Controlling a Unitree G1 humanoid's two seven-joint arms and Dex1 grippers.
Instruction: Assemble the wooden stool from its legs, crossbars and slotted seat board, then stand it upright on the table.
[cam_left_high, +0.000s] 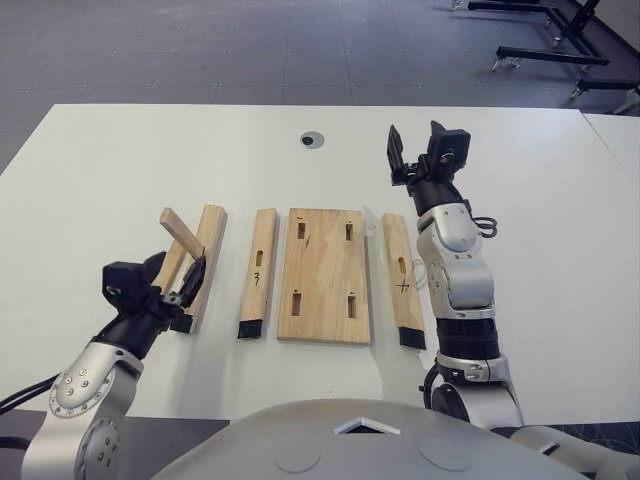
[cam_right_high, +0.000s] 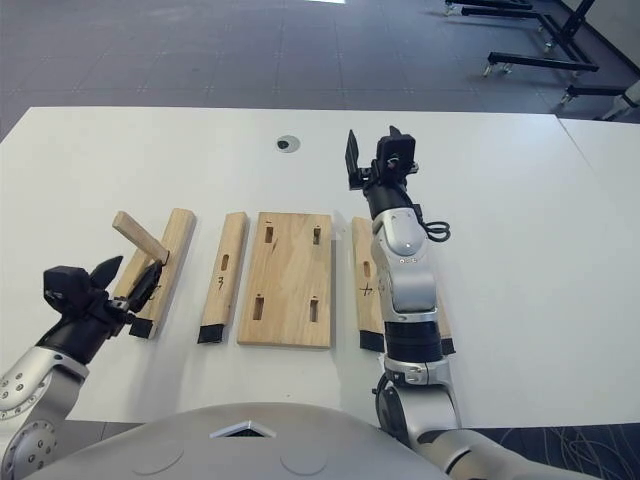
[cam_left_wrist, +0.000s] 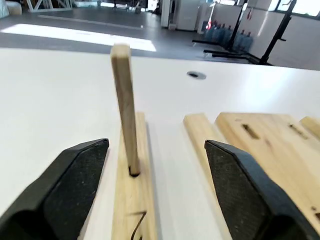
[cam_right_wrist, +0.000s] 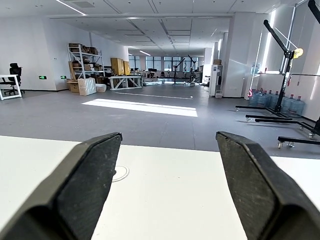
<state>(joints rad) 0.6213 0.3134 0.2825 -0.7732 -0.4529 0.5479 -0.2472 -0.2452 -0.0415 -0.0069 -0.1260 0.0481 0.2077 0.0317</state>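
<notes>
Pale wood in a tidy row across the middle of the white table (cam_left_high: 100, 170), and the layout looks deliberate. The slotted seat board (cam_left_high: 325, 275) lies flat in the centre. A second leg (cam_left_high: 260, 270) sits just beside it toward the left edge, and a third leg (cam_left_high: 400, 275) just beside it toward the right edge. Every slot faces up, so a part can drop in from above. Whether another piece lies beneath the right arm, I cannot tell.

Nearest the left edge, the left-hand leg (cam_left_high: 207, 250) already carries a crossbar (cam_left_high: 182, 232). One end is seated in the slot and the free end points up. It's about upright, square to the leg.

And there's the left gripper (cam_left_high: 178, 275), low over the near end of that leg, forearm coming in from the near left corner. Its fingers (cam_left_wrist: 75, 170) are spread wide on either side of the crossbar, touching neither it nor, as far as I can see, the leg. Nothing pinched.

Over on the other side, the right gripper (cam_left_high: 415, 150) is held up off the surface past the far end of the third leg, forearm stretched along that leg toward the far edge. Its fingers stand well apart with bare table between them. Parked clear, I'd say, leaving the board free.
</notes>
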